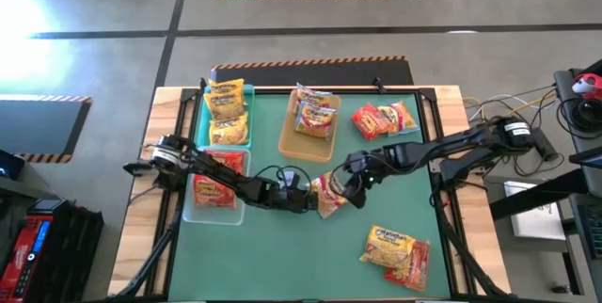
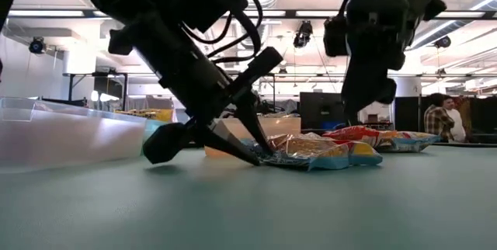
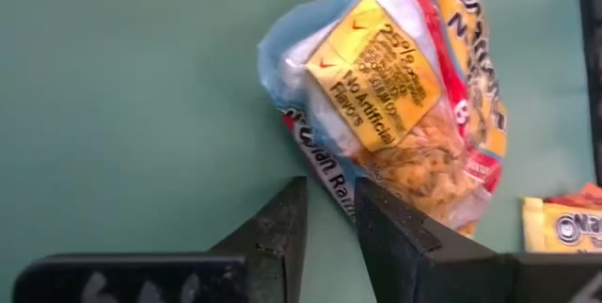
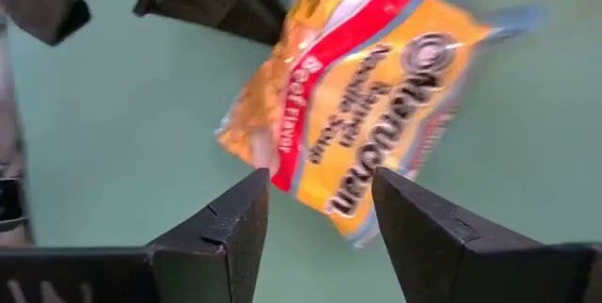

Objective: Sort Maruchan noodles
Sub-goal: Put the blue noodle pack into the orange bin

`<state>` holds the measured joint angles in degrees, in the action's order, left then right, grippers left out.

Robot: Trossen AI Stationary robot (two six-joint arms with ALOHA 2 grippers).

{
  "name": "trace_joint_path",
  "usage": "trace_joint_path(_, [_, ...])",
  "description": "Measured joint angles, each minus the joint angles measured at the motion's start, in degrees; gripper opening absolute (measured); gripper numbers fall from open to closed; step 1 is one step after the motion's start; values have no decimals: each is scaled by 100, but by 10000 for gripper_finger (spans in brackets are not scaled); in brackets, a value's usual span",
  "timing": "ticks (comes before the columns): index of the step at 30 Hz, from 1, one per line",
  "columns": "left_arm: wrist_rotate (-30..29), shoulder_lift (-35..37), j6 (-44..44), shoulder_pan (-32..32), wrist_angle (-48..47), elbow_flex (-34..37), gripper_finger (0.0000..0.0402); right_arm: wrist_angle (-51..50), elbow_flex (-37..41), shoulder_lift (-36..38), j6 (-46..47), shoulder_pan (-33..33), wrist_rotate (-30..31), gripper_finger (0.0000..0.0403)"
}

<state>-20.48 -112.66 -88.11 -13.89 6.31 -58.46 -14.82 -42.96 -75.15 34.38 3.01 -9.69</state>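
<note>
Both hands meet at the middle of the green table [image 1: 282, 265] over one orange-and-red Maruchan packet [image 1: 329, 193] lying flat on the mat. The left hand [image 3: 329, 211] has its two fingers drawn close together, pinching the crinkled edge of that packet. The right hand [image 4: 318, 211] hangs just above the same packet with its fingers spread apart and nothing between them.

Counting the rest: the teal tray [image 1: 201, 119] holds three yellow packets [image 1: 227, 99], the clear tray [image 1: 188, 211] two red packets [image 1: 216, 190], and the tan tray [image 1: 288, 138] about two orange-and-red ones. Roughly two more packets [image 1: 384, 119] lie loose at the table's far right, and two [image 1: 400, 251] at its near right.
</note>
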Motion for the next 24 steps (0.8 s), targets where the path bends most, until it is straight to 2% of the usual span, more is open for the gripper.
trace_joint_path(5, [3, 28, 278, -66, 382, -100, 74, -378, -2, 195, -99, 9, 1034, 180])
trace_joint_path(7, [6, 31, 466, -113, 367, -283, 74, -474, -2, 198, -100, 2, 1269, 176])
trace_joint_path(12, [1, -47, 1008, -126, 61, -756, 74, -642, -2, 93, -90, 9, 1267, 165])
trace_joint_path(16, [-54, -281, 1013, -56, -394, -1047, 74, -643, -2, -38, 27, 7, 1197, 162])
trace_joint_path(24, [-78, -665, 787, -97, -483, -1439, 74, -584, 1, 11, 169, 9, 478, 162])
